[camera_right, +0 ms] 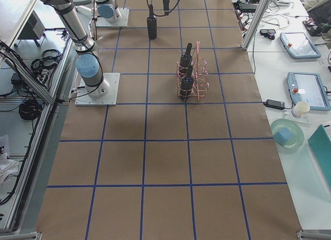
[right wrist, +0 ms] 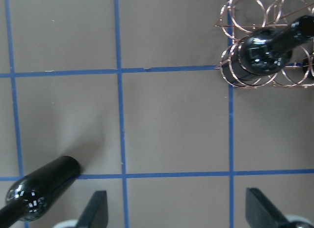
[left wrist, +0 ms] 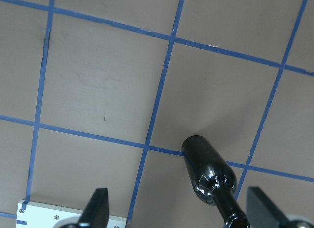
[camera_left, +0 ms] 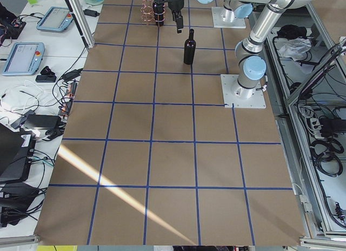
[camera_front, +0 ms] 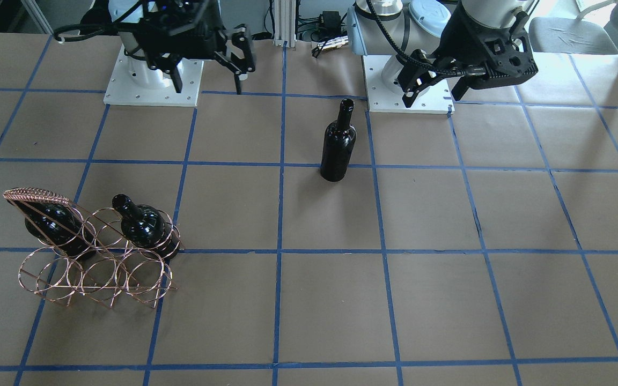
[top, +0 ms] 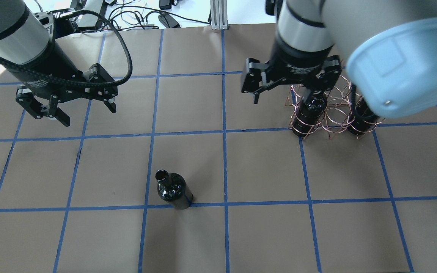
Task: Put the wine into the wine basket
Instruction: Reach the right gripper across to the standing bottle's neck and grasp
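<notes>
the bottle (camera_front: 337, 142) stands upright and alone on the table (camera_front: 448, 300), upper middle of the front-facing view, its base on a blue tape line (camera_front: 502, 167). nothing touches it. in the overhead view it sits lower left of centre.

the basket (camera_front: 100, 268) is at the lower left of the front-facing view, well apart from the bottle. in the overhead view it is at the upper right, partly hidden by the right arm. two other bottles (camera_front: 145, 225) stand in it, in the end hoops of the row toward the top of the frame. the arched handle (camera_front: 35, 195) crosses in front of the bottle on the frame's left.

the left pincer (top: 85, 113) hangs above the table at the upper left of the overhead view, fingers spread wide and holding nothing. its wrist camera sees the lone bottle at the lower right, between the fingertips but far below them.

the right pincer (top: 285, 93) hangs at the upper centre-right of the overhead view, just left of the basket in the frame. it too is spread and holds nothing. its wrist camera has the basket at the upper right and the lone bottle at the lower left edge.
</notes>
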